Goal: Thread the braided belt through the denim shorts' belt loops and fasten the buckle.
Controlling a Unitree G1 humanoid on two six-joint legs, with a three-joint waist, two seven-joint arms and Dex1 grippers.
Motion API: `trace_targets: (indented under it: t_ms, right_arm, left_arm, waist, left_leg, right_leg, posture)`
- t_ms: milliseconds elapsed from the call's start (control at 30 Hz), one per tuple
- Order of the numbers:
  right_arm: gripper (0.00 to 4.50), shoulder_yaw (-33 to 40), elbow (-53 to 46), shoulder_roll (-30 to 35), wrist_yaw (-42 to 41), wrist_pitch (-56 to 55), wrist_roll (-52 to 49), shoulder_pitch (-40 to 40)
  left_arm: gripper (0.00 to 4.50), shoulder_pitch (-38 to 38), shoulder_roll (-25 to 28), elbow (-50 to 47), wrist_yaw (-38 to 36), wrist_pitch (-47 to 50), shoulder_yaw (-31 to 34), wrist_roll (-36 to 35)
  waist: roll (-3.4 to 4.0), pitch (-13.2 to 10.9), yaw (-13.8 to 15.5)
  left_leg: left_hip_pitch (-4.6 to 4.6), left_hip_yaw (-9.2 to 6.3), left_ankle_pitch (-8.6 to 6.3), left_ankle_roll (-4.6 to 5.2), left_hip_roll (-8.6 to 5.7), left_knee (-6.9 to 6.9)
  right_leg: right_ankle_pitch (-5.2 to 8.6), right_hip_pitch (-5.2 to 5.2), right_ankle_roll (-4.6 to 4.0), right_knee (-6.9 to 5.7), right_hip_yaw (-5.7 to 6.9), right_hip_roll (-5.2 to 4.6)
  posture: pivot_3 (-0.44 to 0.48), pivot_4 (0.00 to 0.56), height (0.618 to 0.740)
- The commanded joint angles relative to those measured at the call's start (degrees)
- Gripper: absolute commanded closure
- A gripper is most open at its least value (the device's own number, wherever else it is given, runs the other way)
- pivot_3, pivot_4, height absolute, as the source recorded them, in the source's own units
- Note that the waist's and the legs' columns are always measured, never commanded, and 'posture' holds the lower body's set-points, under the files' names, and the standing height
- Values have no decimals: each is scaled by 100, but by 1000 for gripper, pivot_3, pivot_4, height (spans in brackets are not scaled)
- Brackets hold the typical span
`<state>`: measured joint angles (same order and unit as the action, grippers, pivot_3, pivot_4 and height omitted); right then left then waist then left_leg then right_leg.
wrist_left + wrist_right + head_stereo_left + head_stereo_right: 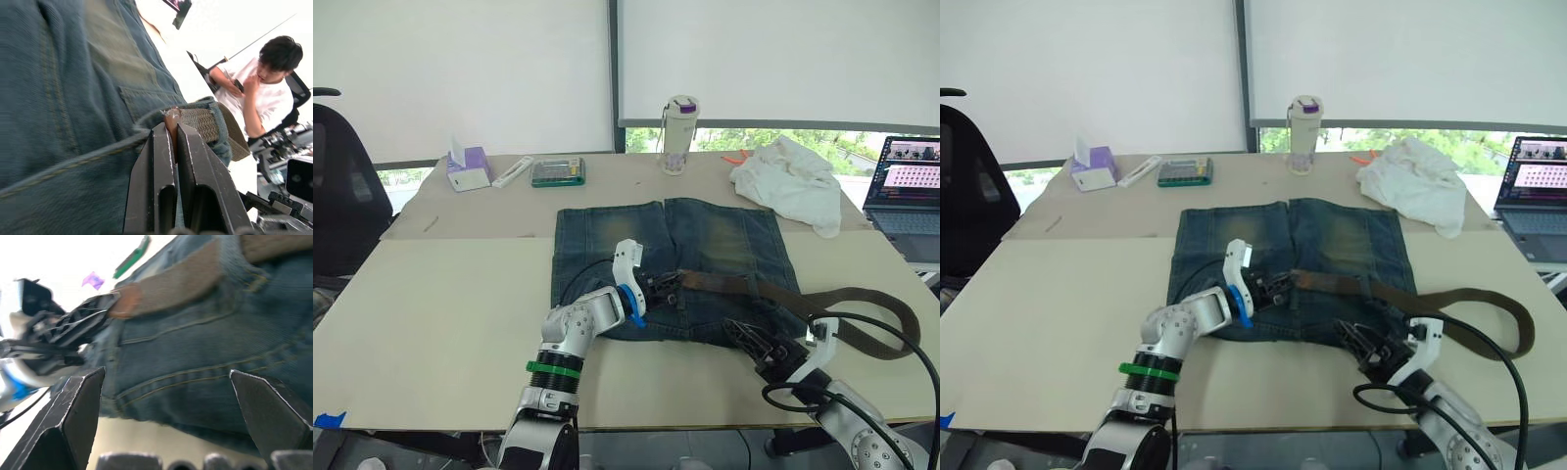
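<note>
The denim shorts (705,235) lie flat on the table with the waistband towards me. The braided belt (724,285) runs along the waistband under a belt loop (221,122), then curls off the shorts' right side in a wide bend (896,328). My left gripper (668,287) sits over the middle of the waistband, shut on the belt's brown tip (172,116). My right gripper (749,338) hovers open at the waistband's near right edge, its fingers (73,401) wide apart and empty. I cannot make out the buckle.
A white cloth (793,181) and a laptop (906,196) lie at the back right. A bottle (679,135), a green box (558,172) and a purple tissue box (468,168) stand along the far edge. A black chair (342,186) is on the left. A seated person (264,93) is beside the table.
</note>
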<state>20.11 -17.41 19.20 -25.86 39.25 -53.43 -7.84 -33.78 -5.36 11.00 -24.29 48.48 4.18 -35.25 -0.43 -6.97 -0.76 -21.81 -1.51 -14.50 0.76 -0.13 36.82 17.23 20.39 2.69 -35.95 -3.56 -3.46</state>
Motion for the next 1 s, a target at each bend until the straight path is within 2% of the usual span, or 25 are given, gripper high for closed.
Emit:
trace_targets:
  t_ms: [33,167,300,500,600,833,1000]
  right_arm:
    - [21,162,-55,-151,256,-241,-4,187]
    - [21,204,-109,-327,513,-248,-105,403]
    - [21,196,-265,-706,960,-75,-673,801]
    - [21,-19,-258,-968,1376,3,-985,1238]
    - [21,-91,-119,-1004,1433,-124,-775,1285]
    - [21,14,-91,-1089,1635,-307,-754,1290]
    - [21,-351,-181,-961,1465,-43,-675,1181]
  left_arm:
    - [4500,34,73,-642,40,93,277,-379]
    - [4500,139,214,-1033,180,346,431,-634]
    - [4500,335,295,-1385,336,895,702,-1190]
    - [4500,481,309,-1419,565,992,685,-1226]
    - [4500,567,326,-1383,616,1036,466,-1112]
    - [4500,679,272,-1426,709,1037,484,-1208]
    - [4500,705,188,-1479,808,1144,649,-1490]
  waist:
    - [5,3,6]
    - [18,11,6]
    - [30,18,-13]
    - [29,18,-3]
    - [29,19,7]
    - [29,19,2]
    - [29,19,-4]
  left_leg:
    - [0,0,0,0,0,0]
    - [-1,0,0,0,-1,0]
    - [3,0,0,0,3,0]
    - [3,-1,0,-1,0,0]
    - [4,-1,0,-1,-1,0]
    - [1,-1,1,-1,-1,0]
    - [2,-1,1,-1,0,0]
  right_leg:
    - [0,0,0,0,0,0]
    - [0,0,0,0,-3,-1]
    - [0,2,0,-5,-7,2]
    - [0,2,0,-6,-7,1]
    - [0,1,0,-5,-7,0]
    - [0,2,0,-5,-7,0]
    - [0,2,0,-4,-7,1]
  posture:
    - [0,150,740]
    - [0,150,740]
    - [0,150,740]
    - [0,150,740]
    - [0,150,740]
    - [0,150,740]
    - [0,150,740]
